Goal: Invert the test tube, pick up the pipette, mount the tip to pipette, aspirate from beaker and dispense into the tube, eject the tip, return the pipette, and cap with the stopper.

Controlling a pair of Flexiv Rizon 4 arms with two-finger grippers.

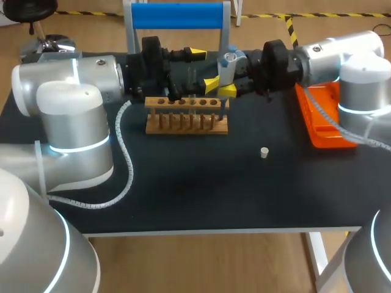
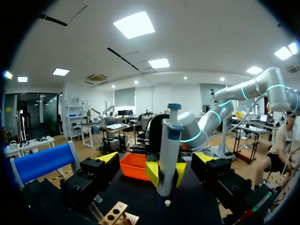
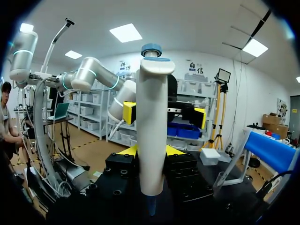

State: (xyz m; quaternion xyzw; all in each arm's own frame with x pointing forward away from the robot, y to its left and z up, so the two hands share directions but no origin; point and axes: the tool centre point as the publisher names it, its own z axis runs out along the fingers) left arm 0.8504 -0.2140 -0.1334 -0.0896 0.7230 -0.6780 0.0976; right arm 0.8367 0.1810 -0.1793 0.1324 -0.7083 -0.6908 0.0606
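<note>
My right gripper (image 1: pixel 225 87) is shut on a white pipette (image 1: pixel 228 67) with a blue top and holds it upright. The pipette's lower end hangs over the right end of the wooden tube rack (image 1: pixel 186 117). In the right wrist view the pipette (image 3: pixel 152 131) stands between that gripper's (image 3: pixel 151 151) yellow tips. My left gripper (image 1: pixel 204 68) faces it from the other side, open wide and holding nothing. In the left wrist view the pipette (image 2: pixel 168 154) is just ahead of that gripper's (image 2: pixel 156 158) spread fingers. A small white stopper (image 1: pixel 264 152) lies on the table in front of the rack, to its right.
An orange tray (image 1: pixel 321 116) lies at the table's right edge under my right arm. A stand with a blue top bar (image 1: pixel 177 15) rises behind both grippers. A white box (image 3: pixel 209 156) sits on the table beyond the left gripper.
</note>
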